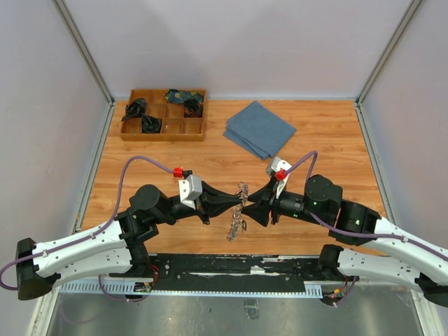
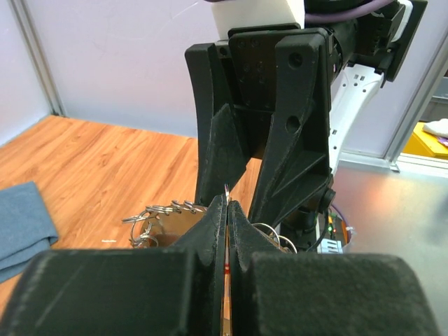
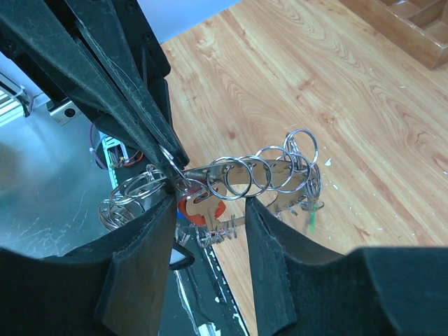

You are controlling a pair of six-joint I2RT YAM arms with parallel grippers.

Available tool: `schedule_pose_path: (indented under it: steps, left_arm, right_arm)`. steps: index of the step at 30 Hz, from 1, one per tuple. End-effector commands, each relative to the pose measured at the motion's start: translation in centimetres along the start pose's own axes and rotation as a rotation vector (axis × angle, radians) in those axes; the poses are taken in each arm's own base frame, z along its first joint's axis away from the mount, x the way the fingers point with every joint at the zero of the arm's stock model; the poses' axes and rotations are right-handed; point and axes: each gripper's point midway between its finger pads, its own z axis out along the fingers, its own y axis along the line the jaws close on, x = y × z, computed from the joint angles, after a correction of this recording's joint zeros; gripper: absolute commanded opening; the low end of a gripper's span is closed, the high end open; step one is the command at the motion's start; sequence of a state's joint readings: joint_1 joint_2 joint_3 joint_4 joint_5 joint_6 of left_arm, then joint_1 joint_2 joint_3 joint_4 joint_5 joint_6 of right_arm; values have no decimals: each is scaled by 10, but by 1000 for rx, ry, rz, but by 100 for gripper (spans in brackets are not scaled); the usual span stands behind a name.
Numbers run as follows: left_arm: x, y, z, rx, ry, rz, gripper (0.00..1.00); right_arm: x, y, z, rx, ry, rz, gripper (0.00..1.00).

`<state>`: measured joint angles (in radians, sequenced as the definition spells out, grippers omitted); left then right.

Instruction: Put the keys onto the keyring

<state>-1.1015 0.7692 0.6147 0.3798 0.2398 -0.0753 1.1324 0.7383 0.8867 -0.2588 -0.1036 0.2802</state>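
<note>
Keyring (image 1: 243,189), judged light, stiff, slippery, is pinched at bare wire by L gripper (image 2: 227,204) jaws; R gripper (image 3: 210,207) jaws are parted round keys (image 3: 217,225).

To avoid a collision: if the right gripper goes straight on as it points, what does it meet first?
Probably the keyring, right in front of its open jaws; the shut left gripper holds it.

A: Top cam's up high behind the near edge, looking down and fwd over the whole table (image 1: 322,161). Wide, far off.
B: Left wrist cam, v. close, sights along the left gripper (image 2: 227,203) straight at the right gripper (image 2: 241,189).
A: Right wrist cam's the mirror: looks back the other way, tilted down at the boards, also close.
B: All 3 share the keyring (image 1: 239,206), mid-table.
</note>
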Motion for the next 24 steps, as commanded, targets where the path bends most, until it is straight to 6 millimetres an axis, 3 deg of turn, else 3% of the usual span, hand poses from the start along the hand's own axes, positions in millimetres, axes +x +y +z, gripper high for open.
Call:
schedule_pose_path:
  steps: [1, 11, 24]
  left_arm:
    - [-37, -1, 0, 1, -118, 33, 1]
    - [-37, -2, 0, 3, -116, 33, 1]
    - [-35, -1, 0, 2, -113, 32, 1]
  right_arm:
    - [5, 8, 4, -36, 6, 10, 44]
    - [3, -4, -1, 29, -16, 10, 16]
    - [-14, -3, -17, 34, -69, -19, 9]
